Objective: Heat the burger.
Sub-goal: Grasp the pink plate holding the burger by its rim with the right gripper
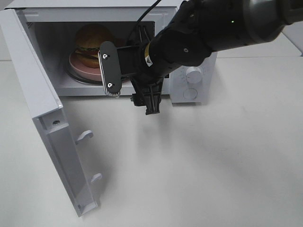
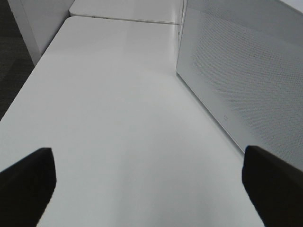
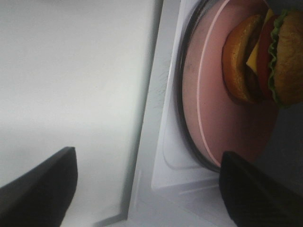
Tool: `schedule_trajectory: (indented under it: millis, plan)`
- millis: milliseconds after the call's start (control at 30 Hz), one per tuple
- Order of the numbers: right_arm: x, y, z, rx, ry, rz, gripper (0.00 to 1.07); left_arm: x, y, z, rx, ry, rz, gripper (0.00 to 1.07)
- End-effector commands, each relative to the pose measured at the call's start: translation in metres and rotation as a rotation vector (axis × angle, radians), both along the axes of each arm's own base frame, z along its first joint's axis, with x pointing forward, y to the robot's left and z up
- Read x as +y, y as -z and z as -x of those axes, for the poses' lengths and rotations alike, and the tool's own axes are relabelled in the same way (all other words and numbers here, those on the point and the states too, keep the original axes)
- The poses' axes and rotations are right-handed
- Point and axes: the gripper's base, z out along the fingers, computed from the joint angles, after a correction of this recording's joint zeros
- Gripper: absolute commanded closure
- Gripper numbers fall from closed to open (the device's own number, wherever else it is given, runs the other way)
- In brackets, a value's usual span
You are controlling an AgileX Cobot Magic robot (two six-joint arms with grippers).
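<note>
Exterior high view: the burger [image 1: 91,41] is seen on a pink plate [image 1: 75,64] inside the open microwave [image 1: 189,80] on a plain white table [image 1: 199,161] — both the right gripper [image 1: 149,101], just outside, and the left gripper [image 2: 151,184], out of this view beside the microwave, are spread wide and empty.

Burger [image 1: 91,41] partly behind right arm [image 1: 199,38]
</note>
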Motion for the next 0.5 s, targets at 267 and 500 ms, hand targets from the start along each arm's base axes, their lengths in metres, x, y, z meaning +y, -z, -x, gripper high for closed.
schedule_trajectory:
  millis: [267,500]
  plan:
    - [0.025,0.022,-0.033,-0.033,-0.016,-0.001,0.29,0.0,0.0,0.002,-0.021,-0.002,0.002,0.06]
    - [0.03,0.035,-0.055,-0.044,0.005,-0.007,0.3,0.0,0.0,0.002,-0.021,-0.002,0.002,0.06]
